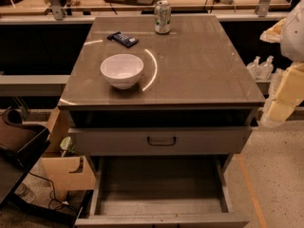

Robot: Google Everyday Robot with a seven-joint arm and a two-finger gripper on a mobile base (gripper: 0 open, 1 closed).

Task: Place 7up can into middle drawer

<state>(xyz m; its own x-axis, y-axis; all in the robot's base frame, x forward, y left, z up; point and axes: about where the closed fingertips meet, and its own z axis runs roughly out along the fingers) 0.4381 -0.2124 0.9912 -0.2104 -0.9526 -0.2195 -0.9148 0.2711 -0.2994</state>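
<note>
- Your 7up can (162,17) stands upright at the back of the cabinet top (204,65), near the middle of its far edge.
- A dark snack bar (123,39) lies just left of the can, and a white bowl (122,70) sits nearer the front.
- The middle drawer (159,194) is pulled out, below a drawer front (118,141) with a dark handle.
- Your gripper (279,109) hangs beside the cabinet's right side, well apart from the can; it is fully open.

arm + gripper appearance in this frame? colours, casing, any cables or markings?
Only a strip shows at the right edge. The arm has a smooth, rounded white casing on top, then blocky cream-yellow segments below. The gripper, beside the right front corner of the cabinet, is the same pale cream. No cables or markings are visible.
</note>
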